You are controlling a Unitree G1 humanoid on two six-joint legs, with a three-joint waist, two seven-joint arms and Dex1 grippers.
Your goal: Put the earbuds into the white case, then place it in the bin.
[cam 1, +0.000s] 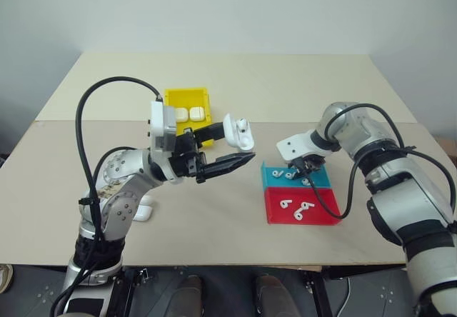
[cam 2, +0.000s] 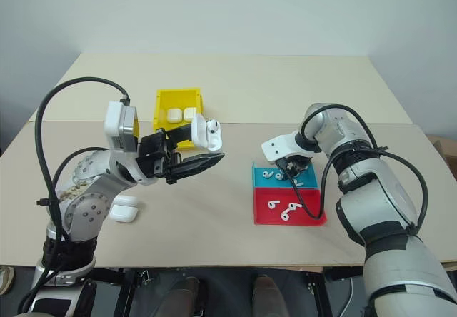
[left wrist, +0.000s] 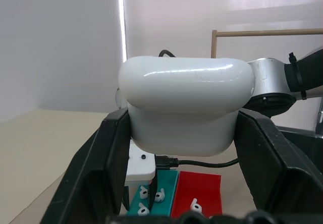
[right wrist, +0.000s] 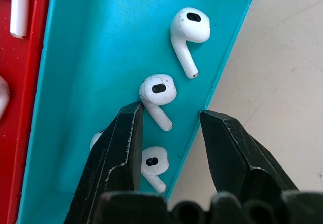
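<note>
The case, lid flipped open, is clamped between the left gripper's fingers and held up above the table, in front of the bin; two more cases are seen inside that bin; the right gripper is poised part-open, empty, over earbuds in the blue tray; further earbuds are seen in the red tray.

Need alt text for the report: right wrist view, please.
The right gripper, fingers open, hangs over the blue tray with one earbud between its fingertips, untouched. More earbuds lie in the same tray; the red tray borders it, bare table on the other side.
</note>
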